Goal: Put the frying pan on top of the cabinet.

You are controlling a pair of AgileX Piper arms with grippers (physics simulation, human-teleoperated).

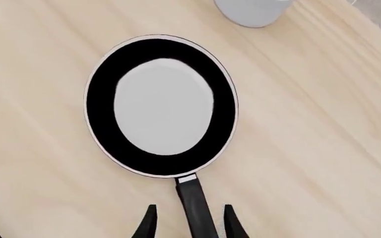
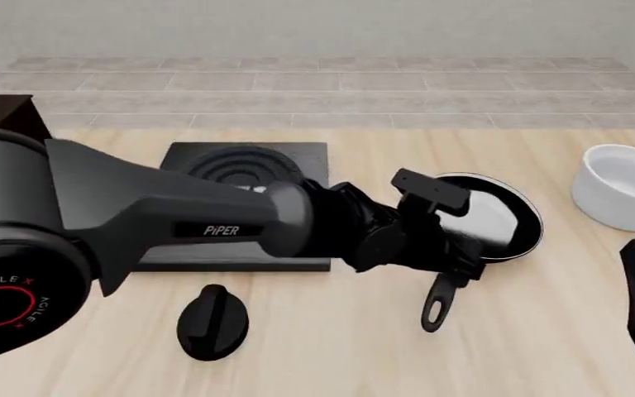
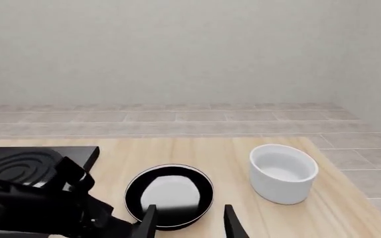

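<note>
Pale wooden table (image 2: pixel 538 347), frying pan (image 1: pixel 160 105) handle between spread left gripper (image 1: pixel 187 225) fingers (untouched).

The left gripper (image 1: pixel 188 223) reaches forward and rightward with jaws apart, while the right gripper (image 3: pixel 189 223) hangs open.

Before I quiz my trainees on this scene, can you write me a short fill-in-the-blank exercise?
1. The left gripper has its jaws on either side of the frying pan's ____.
2. The frying pan rests on the ____.
3. The white bowl sits to the pan's ____ in the front view.

Missing words: handle; table; right
</note>
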